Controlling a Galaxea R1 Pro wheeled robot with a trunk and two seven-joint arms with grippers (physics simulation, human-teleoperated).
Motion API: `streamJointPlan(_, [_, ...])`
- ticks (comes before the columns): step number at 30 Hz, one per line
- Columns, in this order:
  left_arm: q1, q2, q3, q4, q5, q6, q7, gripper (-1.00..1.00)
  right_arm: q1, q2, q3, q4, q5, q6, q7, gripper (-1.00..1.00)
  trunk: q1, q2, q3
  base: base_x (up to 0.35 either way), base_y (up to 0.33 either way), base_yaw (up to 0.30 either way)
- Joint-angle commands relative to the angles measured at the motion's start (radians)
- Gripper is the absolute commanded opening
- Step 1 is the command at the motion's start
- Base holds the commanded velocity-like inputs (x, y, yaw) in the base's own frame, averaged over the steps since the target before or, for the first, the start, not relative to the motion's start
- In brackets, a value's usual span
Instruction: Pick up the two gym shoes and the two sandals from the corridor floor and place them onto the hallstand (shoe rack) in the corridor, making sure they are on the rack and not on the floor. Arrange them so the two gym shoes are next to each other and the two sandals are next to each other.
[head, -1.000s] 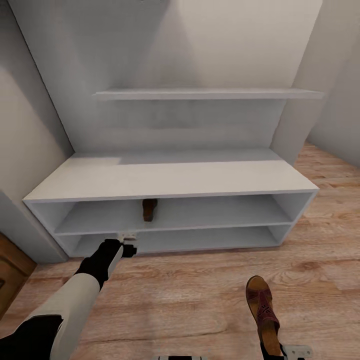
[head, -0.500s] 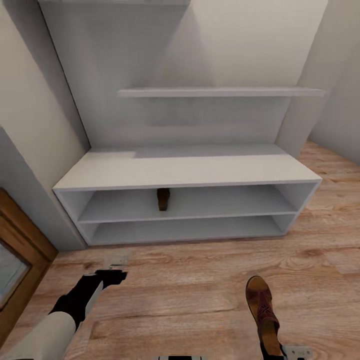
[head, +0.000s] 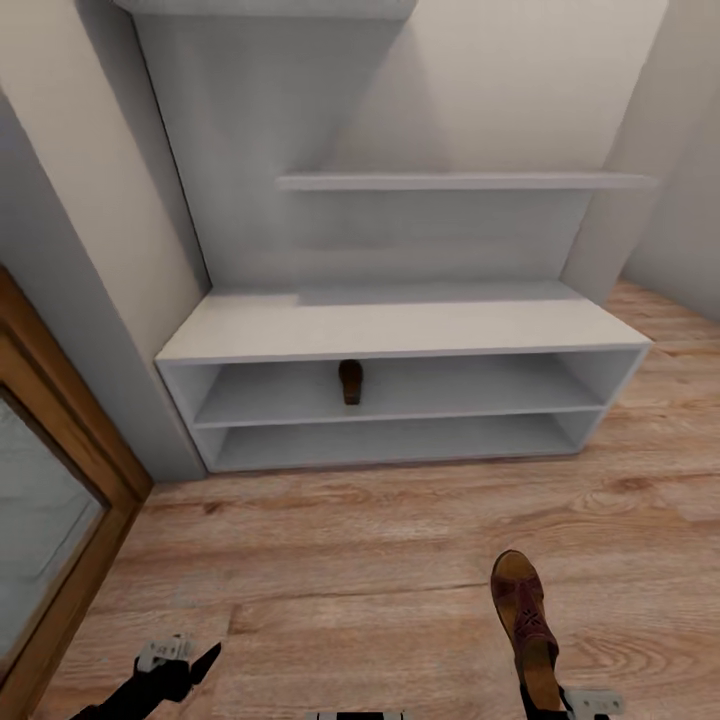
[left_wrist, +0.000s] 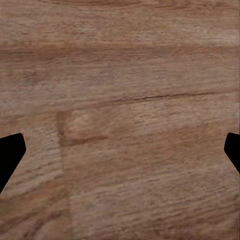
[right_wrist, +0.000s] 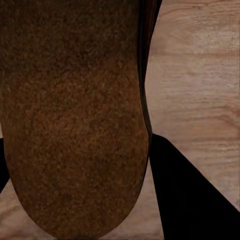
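No brand, label or lettering can be read on anything in sight.

The hallstand (head: 400, 325) stands against the back wall: a light grey unit with a wide bench top over two long low shelf slots, and stepped shelves on its back panel. The bench top is bare. The upper slot holds one brown sandal (head: 350, 381), lying near the middle of the slot with its length running front to back. The lower slot shows nothing in it.

The second sandal (head: 527, 620) is off the rack, held over the corridor floor (head: 380, 560) at the lower right of the head view, well apart from the hallstand, toe pointing toward the rack. In the right wrist view its brown, grainy sole fills most of the frame, with dark finger surfaces at its edges. The right gripper (head: 560, 700) appears clamped on this sandal at the heel end, though the grip point itself sits at the picture's edge and is poorly seen.

The left gripper (head: 185, 660) hangs low at the lower left, over bare planks. In the left wrist view its fingertips (left_wrist: 10, 152) stand wide apart with nothing between them but wood grain.

A wood-framed glazed door (head: 60, 480) stands at the left.
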Motion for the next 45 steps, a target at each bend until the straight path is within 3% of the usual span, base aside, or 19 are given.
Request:
streamJointPlan(1, [0.006,0.0,0.002,0.001,0.011,-0.003,-0.008,1.0,0.0,0.001,-0.008,-0.001,0.003,-0.002,0.009,-1.0,-0.001,0.0,-0.001,-0.211,0.249,0.0])
streamJointPlan(7, [0.026,0.001,0.002,0.002,0.036,-0.016,-0.02,1.0,0.0,0.007,-0.007,-0.003,0.003,-0.004,0.01,-1.0,-0.001,0.0,-0.001,-0.111,0.281,0.0])
streamJointPlan(25, [0.028,-0.001,-0.001,0.001,0.038,-0.017,-0.022,1.0,0.0,0.008,-0.008,-0.001,0.004,-0.002,0.008,-1.0,-0.001,0.0,-0.001,-0.023,0.292,0.0])
streamJointPlan(45, [0.028,-0.003,-0.004,0.002,0.034,-0.017,-0.023,1.0,0.0,0.008,-0.01,-0.004,0.003,-0.002,0.008,-1.0,-0.001,0.0,-0.001,-0.051,0.039,0.065])
